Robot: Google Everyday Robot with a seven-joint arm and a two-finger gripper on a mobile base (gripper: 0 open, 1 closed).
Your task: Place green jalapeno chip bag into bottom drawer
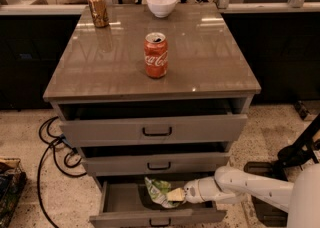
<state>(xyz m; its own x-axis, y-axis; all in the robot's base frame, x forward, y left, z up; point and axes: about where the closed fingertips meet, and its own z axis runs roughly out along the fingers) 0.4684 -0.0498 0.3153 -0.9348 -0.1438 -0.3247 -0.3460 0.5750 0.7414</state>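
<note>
The green jalapeno chip bag point(157, 191) is a crinkly light-green foil bag lying inside the open bottom drawer point(120, 199), toward its right-middle. My gripper point(176, 195) reaches in from the right on a white arm and sits right against the bag's right end, low over the grey drawer floor. The bottom drawer is pulled out, with its small black handle point(160, 221) at the front.
Two upper grey drawers point(156, 131) stand slightly open above. On the cabinet top are a red Coca-Cola can point(156, 55), a brown can point(98, 8) and a white bowl point(161, 4). Black cables point(52, 147) lie on the floor at left.
</note>
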